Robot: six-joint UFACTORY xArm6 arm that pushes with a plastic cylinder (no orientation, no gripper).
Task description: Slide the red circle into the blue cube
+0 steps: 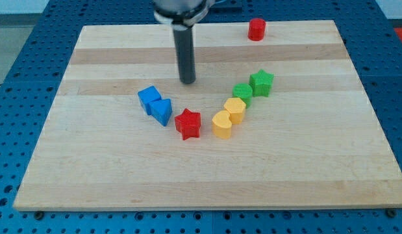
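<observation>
The red circle (256, 29) stands near the board's top edge, right of centre. The blue cube (149, 98) sits left of centre, touching a blue triangular block (162, 111) at its lower right. My tip (188, 81) rests on the board above and to the right of the blue cube, a short way from it, and far to the lower left of the red circle.
A red star (188, 123) lies right of the blue triangular block. A yellow heart (221, 124), a yellow block (235, 109), a green block (242, 92) and a green star (261, 82) form a diagonal row. The wooden board (90, 169) sits on a blue perforated table.
</observation>
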